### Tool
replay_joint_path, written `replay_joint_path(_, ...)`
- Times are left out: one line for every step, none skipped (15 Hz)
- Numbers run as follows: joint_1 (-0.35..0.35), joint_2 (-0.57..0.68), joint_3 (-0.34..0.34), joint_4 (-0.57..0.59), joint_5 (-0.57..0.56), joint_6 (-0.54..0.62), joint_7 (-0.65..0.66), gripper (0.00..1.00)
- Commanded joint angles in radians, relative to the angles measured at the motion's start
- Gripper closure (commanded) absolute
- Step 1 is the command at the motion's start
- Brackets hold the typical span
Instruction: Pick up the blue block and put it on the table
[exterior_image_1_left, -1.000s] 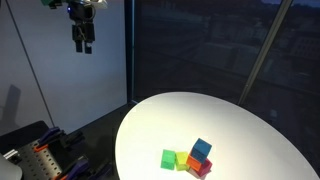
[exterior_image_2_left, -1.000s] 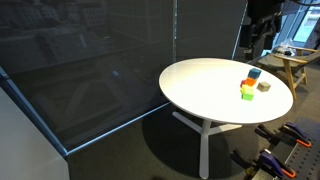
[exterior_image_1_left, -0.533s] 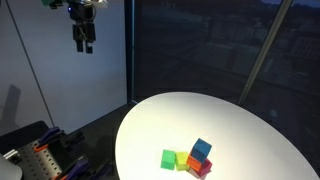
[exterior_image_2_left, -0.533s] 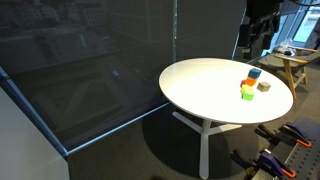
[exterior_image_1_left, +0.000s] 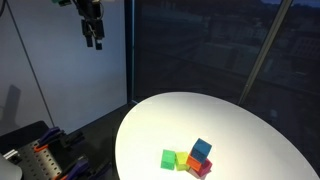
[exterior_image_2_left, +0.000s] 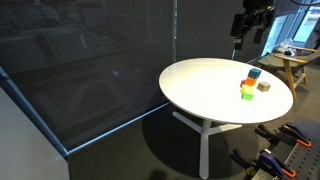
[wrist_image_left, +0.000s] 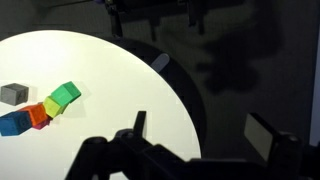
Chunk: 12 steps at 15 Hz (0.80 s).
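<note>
The blue block (exterior_image_1_left: 202, 149) rests on top of an orange cube in a cluster of coloured cubes near the front of the round white table (exterior_image_1_left: 230, 120). It shows too in an exterior view as the blue block (exterior_image_2_left: 254, 73), and at the left edge of the wrist view as the blue block (wrist_image_left: 13, 123). My gripper (exterior_image_1_left: 93, 38) hangs high in the air, well off to the side of the table, far from the cubes. In the wrist view the gripper (wrist_image_left: 203, 132) is open with nothing between its fingers (wrist_image_left: 140, 124).
A green cube (exterior_image_1_left: 169, 158), a yellow cube (exterior_image_1_left: 182, 160) and a red-pink cube (wrist_image_left: 39, 114) sit by the blue one. A small grey piece (wrist_image_left: 13, 93) lies just beyond them. Dark glass walls stand behind the table, and a wooden armchair (exterior_image_2_left: 296, 66) stands beyond it.
The gripper has shifted sideways, toward the table side, and stays high and open. The cubes have not moved.
</note>
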Motion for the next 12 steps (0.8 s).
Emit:
replay_joint_path(-0.002, 0.029, -0.044, 0.049, 0.043, 0.039, -0.028, 0.0)
replay_joint_path(-0.005, 0.034, -0.056, 0.057, 0.054, 0.052, -0.033, 0.0)
replay_joint_path(-0.007, 0.039, -0.067, 0.065, 0.064, 0.065, -0.037, 0.0)
replay_joint_path(-0.011, 0.047, -0.08, 0.076, 0.073, 0.074, -0.042, 0.0)
replay_joint_path(-0.015, 0.056, -0.09, 0.086, 0.08, 0.082, -0.043, 0.0)
replay_joint_path(-0.02, 0.064, -0.101, 0.094, 0.086, 0.093, -0.047, 0.0)
replay_joint_path(-0.026, 0.074, -0.111, 0.104, 0.091, 0.097, -0.048, 0.0)
replay_joint_path(-0.032, 0.085, -0.119, 0.116, 0.089, 0.099, -0.045, 0.0)
replay_joint_path(-0.038, 0.095, -0.127, 0.125, 0.088, 0.103, -0.043, 0.0)
replay_joint_path(-0.044, 0.107, -0.135, 0.137, 0.085, 0.102, -0.042, 0.0)
replay_joint_path(-0.05, 0.117, -0.141, 0.146, 0.082, 0.102, -0.038, 0.0)
replay_joint_path(-0.058, 0.128, -0.148, 0.158, 0.078, 0.101, -0.037, 0.0)
